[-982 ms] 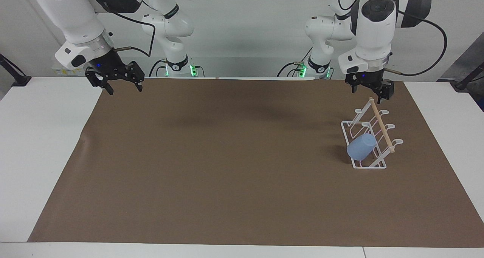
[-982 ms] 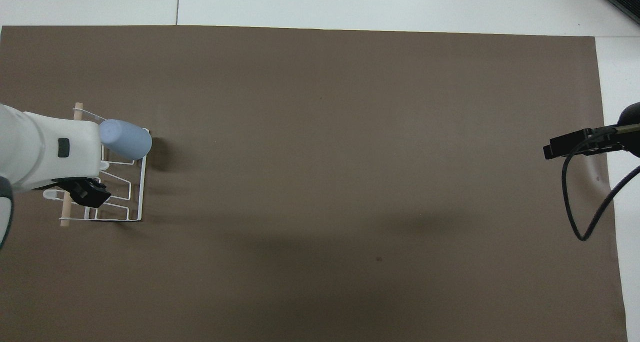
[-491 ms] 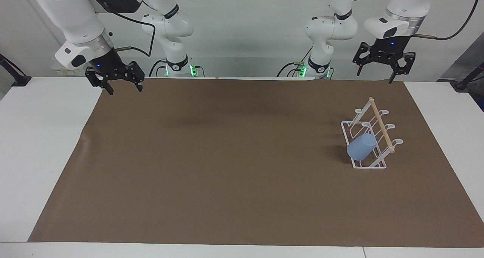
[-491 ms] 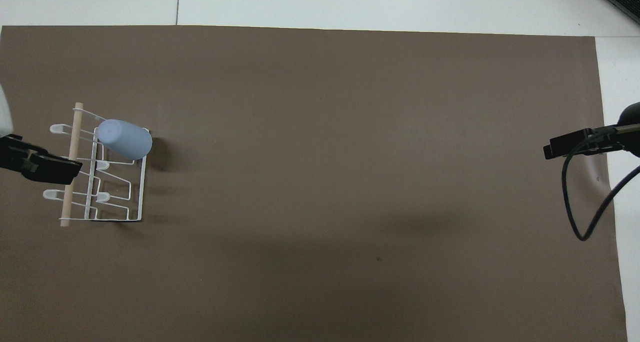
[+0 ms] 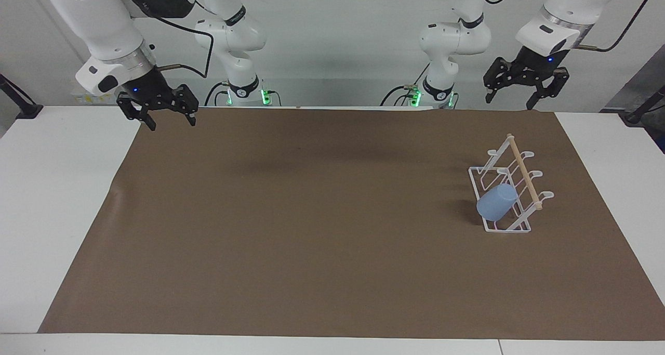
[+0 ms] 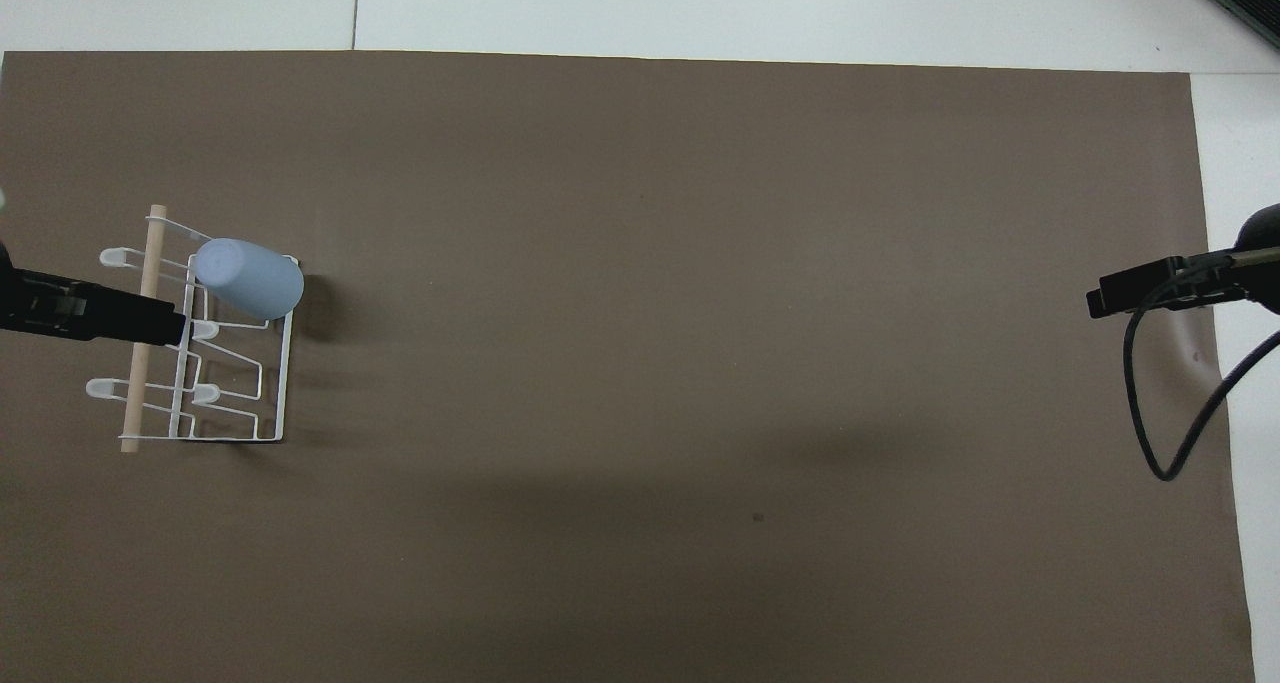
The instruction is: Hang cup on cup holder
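I see the small light-blue plastic cup (image 5: 497, 202) hung on the white wire cup holder (image 5: 506, 188), facing view alone showing the left gripper (image 5: 510, 99) raised clear of it, jaws wide, right gripper (image 5: 170, 122) well apart, likewise wide and empty.

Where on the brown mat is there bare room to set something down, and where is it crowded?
Nearly all of the brown mat is bare, from the cup holder to the right arm's end. The only crowded patch is at the left arm's end, where the cup hangs on the holder. The left gripper and right gripper are raised, both open.
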Available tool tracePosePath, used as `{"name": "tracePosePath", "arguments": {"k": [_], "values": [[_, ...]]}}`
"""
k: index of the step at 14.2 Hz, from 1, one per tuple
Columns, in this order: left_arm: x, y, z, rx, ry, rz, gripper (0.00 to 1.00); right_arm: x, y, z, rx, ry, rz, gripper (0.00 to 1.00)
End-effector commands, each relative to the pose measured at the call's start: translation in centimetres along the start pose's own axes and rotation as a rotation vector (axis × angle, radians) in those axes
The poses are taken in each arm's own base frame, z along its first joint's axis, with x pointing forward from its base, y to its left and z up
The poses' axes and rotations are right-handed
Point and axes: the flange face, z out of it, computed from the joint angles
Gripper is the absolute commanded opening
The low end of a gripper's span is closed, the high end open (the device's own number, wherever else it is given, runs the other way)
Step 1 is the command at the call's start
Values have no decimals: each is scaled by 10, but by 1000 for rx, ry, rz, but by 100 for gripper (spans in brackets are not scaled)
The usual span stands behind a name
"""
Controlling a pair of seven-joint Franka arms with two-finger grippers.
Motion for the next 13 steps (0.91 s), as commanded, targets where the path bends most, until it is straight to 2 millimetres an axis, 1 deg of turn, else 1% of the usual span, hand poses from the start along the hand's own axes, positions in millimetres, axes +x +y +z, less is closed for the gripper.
{"name": "tracePosePath", "arguments": {"k": [1,2,3,6,7,8,9,10,11,13], "values": [[-14,-7,-5,-12,-16,-22,100,-9,-1,-1,18,-4,16,100],[-15,-17,-5,-16,-15,-37,100,-9,-1,-1,18,-4,18,100],[-13,-14,-4,-16,-9,-26,100,-9,-1,-1,18,-4,16,100],[-9,-22,-3,-6,0,-44,100,-9,-1,-1,18,-4,18,100],[-5,-25,-1,7,2,-45,100,-9,-1,-1,18,-4,18,100],[1,-30,8,6,-23,-54,100,-9,-1,-1,18,-4,16,100],[5,-42,8,6,-36,-74,100,-9,-1,0,18,-6,18,100],[12,-46,8,9,-45,-80,100,-9,-1,-1,18,-4,18,100],[18,-44,6,20,-45,-75,100,-9,-1,-1,18,-4,16,100],[14,-42,0,42,-43,-68,100,-9,-1,-1,18,-4,16,100]]}}
